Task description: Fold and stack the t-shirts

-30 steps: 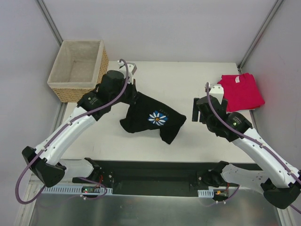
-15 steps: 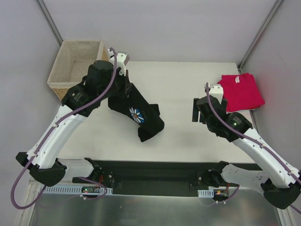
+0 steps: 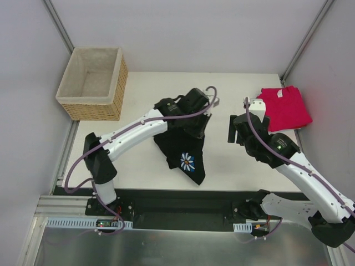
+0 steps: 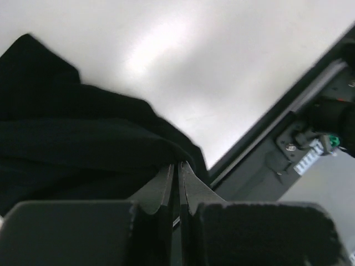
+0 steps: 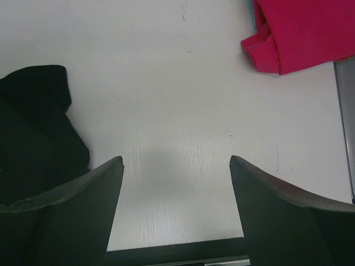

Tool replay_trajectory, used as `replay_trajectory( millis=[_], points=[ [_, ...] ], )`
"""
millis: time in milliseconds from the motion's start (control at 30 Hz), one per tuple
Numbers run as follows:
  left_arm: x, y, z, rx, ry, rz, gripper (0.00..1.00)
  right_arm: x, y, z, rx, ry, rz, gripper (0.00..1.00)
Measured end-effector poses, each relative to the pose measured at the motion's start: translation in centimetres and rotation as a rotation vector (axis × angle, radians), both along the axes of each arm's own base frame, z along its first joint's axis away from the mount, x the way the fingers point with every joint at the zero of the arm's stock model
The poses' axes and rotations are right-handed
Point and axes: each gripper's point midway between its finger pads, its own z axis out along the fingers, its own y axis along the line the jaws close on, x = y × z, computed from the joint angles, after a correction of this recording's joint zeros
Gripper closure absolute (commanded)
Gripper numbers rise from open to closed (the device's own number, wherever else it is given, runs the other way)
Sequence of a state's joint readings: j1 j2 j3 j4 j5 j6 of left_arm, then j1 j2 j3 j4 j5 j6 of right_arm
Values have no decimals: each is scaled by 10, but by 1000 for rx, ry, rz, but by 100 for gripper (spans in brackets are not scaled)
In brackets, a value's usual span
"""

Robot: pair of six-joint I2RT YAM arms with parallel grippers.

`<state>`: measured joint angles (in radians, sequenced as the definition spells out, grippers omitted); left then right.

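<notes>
swung over from the basket (image 3: 91, 77) side, the left gripper (image 3: 195, 123) now pinches the black t-shirt (image 3: 183, 149) at mid-table, jaws closed on cloth. the right gripper (image 5: 176, 160) hangs spread wide near the red t-shirt (image 3: 284, 108), which lies at the table's (image 3: 233, 88) far right corner.

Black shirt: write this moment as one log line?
left tool shut on black shirt | right tool open, empty | red shirt far right

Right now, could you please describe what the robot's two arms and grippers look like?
The left arm and right arm share white link shells, black joints and motor housings, and a loose purple cable along each. The left gripper and right gripper have dark, tapering fingers.
</notes>
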<state>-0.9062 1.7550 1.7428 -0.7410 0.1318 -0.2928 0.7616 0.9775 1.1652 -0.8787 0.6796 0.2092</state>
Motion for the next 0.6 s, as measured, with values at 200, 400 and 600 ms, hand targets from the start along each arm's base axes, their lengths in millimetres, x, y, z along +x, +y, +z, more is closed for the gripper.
replay_trajectory(
  millis=[200, 400, 600],
  points=[
    [-44, -74, 33, -123, 1, -192, 45, -2, -6, 8, 13, -33, -14, 20],
    [-30, -84, 37, -129, -31, -157, 21, -7, -22, 23, 42, -101, -72, 20],
    [-7, -52, 42, -36, -199, -105, 21, -9, -33, 22, 32, -127, -120, 20]
  ],
)
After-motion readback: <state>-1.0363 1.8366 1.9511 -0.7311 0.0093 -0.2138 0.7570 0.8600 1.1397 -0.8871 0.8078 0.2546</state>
